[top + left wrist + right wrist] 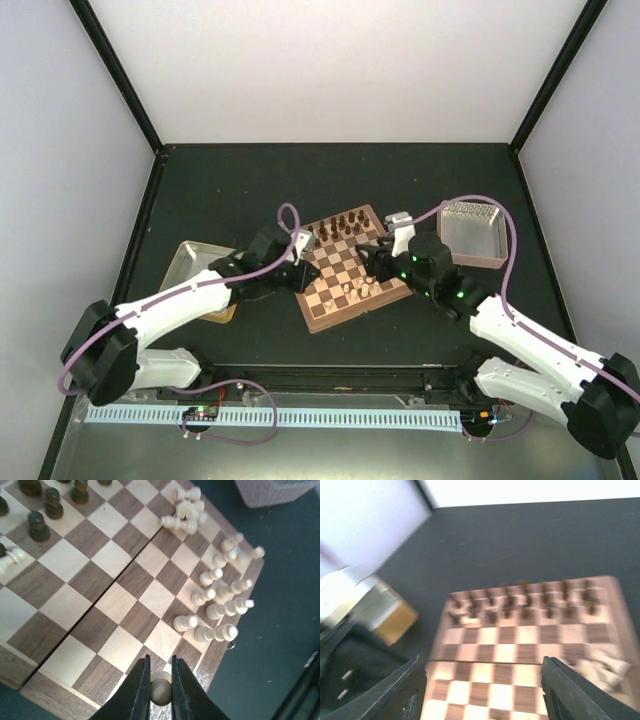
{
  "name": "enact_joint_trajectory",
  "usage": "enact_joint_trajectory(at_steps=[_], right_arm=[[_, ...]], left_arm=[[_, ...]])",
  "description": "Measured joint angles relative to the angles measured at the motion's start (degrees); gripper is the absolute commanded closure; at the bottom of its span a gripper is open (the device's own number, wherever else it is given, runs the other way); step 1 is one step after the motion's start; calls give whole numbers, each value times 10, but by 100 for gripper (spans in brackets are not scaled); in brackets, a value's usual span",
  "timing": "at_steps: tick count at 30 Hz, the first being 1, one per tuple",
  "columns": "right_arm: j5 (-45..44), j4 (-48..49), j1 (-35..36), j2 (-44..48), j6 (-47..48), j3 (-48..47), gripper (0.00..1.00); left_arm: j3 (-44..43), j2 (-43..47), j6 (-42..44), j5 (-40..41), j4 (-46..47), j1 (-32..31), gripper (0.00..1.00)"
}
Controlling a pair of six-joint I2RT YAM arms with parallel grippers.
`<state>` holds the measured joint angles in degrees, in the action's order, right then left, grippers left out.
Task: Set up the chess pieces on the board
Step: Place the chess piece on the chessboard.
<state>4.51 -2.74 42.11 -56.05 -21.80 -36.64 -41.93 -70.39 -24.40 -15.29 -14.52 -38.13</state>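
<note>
The left claw (pixel 160 667) is closed on 1 small cream piece (pixel 161 690), round head showing between the fingers, over the board (pixel 125 602) at its left border. I cannot tell whether that piece touches the wood yet. The right claw (pixel 482 666) hangs above the other side of the board with its fingers spread wide and nothing between them; that view is blurred, so I can make out little more. The dark pieces (pixel 39 526) stand in their 2 rows at the far edge and look finished. On the cream side, a good number of cream pieces (pixel 220 587) stand along the 2 rows at the opposite edge, close together and not all squarely on their own squares from what I can see. A small heap (pixel 185 511) of about 4 cream men seems to lie toppled near the board's edge further along, and 1 stray cream piece (pixel 11 560) sits up by the dark ranks. I'd call the job past halfway: the held piece needs a square, the heap needs standing up, the stray needs bringing home, and the rows want tidying.
</note>
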Motion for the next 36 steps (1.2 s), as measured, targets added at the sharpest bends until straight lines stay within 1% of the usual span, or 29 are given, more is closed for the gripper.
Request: enact_joint_trajectory(at_steps=[2, 4, 6, 9, 15, 20, 23, 32, 36], right_arm=[[-78, -19, -1, 13, -30, 7, 35], [-134, -33, -1, 26, -54, 17, 35], [-173, -42, -1, 38, -73, 30, 34], [-209, -47, -1, 47, -93, 43, 34], [-231, -61, -4, 43, -115, 45, 34], [-231, -64, -4, 36, -124, 45, 34], [-231, -65, -4, 31, -128, 45, 34], [-230, -65, -5, 23, -130, 45, 34], [-230, -65, -5, 21, -130, 45, 34]], left_arm=[[1, -19, 6, 32, 7, -40, 98], [1, -47, 12, 65, 20, -66, 98], [1, -79, 18, 91, 28, -85, 98], [-1, -127, 27, 119, 32, -95, 98], [-38, -180, 39, 141, 46, -107, 98], [-48, -187, 43, 144, 47, -108, 98], [-49, -187, 45, 143, 48, -108, 96], [-50, -202, 52, 104, 67, -108, 95], [-52, -208, 52, 97, 75, -108, 89]])
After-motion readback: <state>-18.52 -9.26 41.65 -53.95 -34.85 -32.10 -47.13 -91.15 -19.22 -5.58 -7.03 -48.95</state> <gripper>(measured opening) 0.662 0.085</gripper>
